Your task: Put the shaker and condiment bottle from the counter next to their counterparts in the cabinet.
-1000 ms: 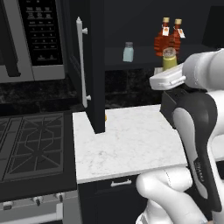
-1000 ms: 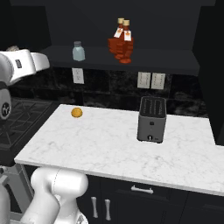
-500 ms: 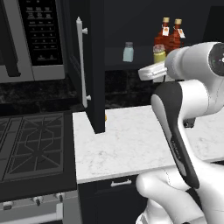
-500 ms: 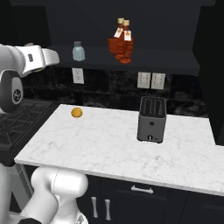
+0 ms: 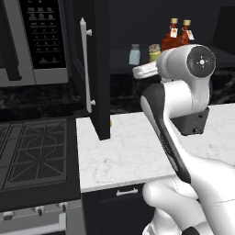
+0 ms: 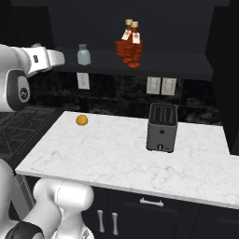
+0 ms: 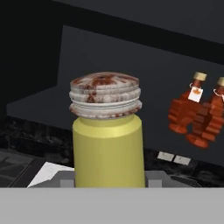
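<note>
Fingers narrowly parted, grasping yellow shaker (image 7: 108, 151) upright, raised near cabinet shelf (image 5: 137, 69).

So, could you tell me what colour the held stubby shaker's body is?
Yellow-olive body, clearest in the hand view.

- The shaker (image 7: 108, 151) is showing a yellow-olive body under a grey-silver cap mottled with rusty red.
- Two condiment bottles (image 7: 199, 114) are glowing red-orange, with tan caps and white neck labels.
- The counter (image 6: 121, 158) is looking white with faint grey veining.
- The toaster (image 6: 162, 127) is sitting dark grey.
- The other shaker (image 6: 84, 55) is reading pale blue-grey, silver-capped.
</note>
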{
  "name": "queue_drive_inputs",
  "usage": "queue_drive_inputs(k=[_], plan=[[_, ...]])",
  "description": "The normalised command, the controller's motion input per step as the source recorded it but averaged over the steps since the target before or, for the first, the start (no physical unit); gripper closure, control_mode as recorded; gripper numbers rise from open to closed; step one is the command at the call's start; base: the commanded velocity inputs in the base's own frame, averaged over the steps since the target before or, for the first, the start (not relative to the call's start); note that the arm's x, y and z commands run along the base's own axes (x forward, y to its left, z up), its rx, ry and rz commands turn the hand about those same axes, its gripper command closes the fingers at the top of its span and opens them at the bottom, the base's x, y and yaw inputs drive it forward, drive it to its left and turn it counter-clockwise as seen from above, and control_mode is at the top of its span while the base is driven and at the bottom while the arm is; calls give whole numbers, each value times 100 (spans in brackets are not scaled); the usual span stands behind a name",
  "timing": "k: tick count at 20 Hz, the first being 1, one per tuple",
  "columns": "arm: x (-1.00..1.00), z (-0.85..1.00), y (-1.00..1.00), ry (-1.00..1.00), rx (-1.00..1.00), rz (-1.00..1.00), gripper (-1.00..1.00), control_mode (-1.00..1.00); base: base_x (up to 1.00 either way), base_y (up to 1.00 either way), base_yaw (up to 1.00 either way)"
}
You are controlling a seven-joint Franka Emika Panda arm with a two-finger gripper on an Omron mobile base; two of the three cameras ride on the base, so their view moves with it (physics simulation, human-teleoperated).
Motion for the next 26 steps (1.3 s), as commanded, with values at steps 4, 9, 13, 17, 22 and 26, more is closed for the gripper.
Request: queue_drive_inputs(k=[4, 9, 13, 17, 22, 26], plan=[[53, 0, 2, 0, 7, 0, 100, -100, 0, 0, 0], [17, -8, 2, 2, 2, 1, 100, -100, 0, 0, 0], [26, -5, 0, 0, 10, 1, 100, -100, 0, 0, 0], [14, -2, 0, 2, 7, 0, 100, -100, 0, 0, 0], [6, -7, 5, 0, 5, 1, 100, -100, 0, 0, 0], [14, -16, 28, 0, 5, 0, 100, -100, 0, 0, 0]])
